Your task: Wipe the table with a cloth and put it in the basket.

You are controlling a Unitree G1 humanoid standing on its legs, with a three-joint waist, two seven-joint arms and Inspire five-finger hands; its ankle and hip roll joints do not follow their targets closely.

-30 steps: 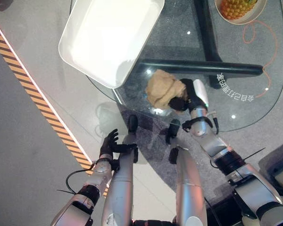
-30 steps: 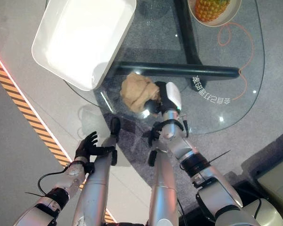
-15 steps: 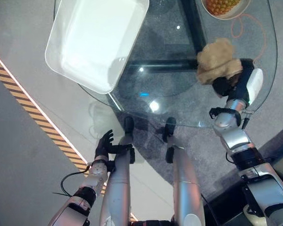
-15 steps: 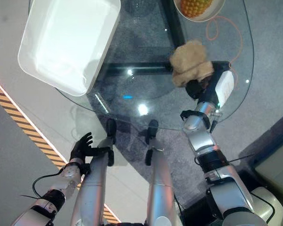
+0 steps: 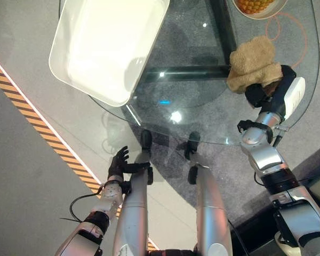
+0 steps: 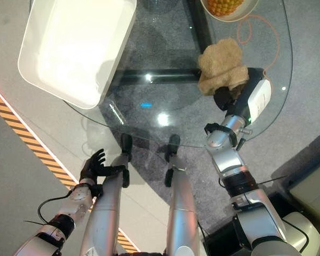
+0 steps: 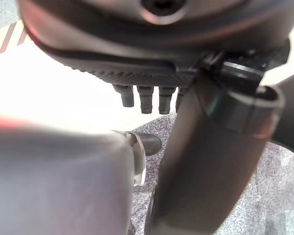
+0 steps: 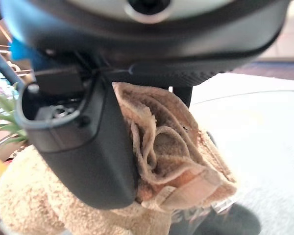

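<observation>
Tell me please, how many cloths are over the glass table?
1. The tan cloth is held bunched above the glass table at its right side, near the bowl of fruit, with the right hand gripping its near edge.

Likely a showroom or demo hall. A glass table (image 5: pixel 202 114) stands on grey carpet. Hazard-striped tape (image 5: pixel 37 125) crosses polished floor

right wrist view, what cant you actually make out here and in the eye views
- Right wrist view: the right hand covers much of the tan cloth.
- Eye views: the bowl of fruit is cut by the top edge.
- Left hand: clear to see, touching nothing.
</observation>
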